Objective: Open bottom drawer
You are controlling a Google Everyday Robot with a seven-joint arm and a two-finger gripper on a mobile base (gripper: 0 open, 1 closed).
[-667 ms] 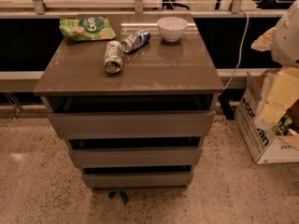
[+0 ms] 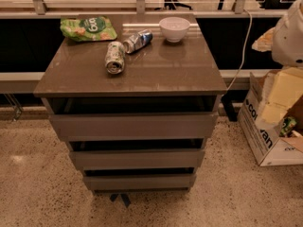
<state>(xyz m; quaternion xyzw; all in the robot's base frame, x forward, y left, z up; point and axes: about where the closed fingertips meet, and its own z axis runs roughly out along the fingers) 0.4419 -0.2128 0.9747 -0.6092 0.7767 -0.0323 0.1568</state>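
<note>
Hanging at right edge, claw [image 2: 280,97]; bottom drawer [image 2: 139,181] of three; two cans [image 2: 115,57] [image 2: 138,41].

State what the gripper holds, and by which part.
Nothing: the gripper is open, in view at right. Nothing touches the bottom drawer.

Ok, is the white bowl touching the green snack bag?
Apart. The camera view shows the crushed can and bare cabinet top between the white bowl and the green snack bag. The gripper is in view.

White rounded arm shell [image 2: 289,32] above cream, blocky jaws at the right edge
</note>
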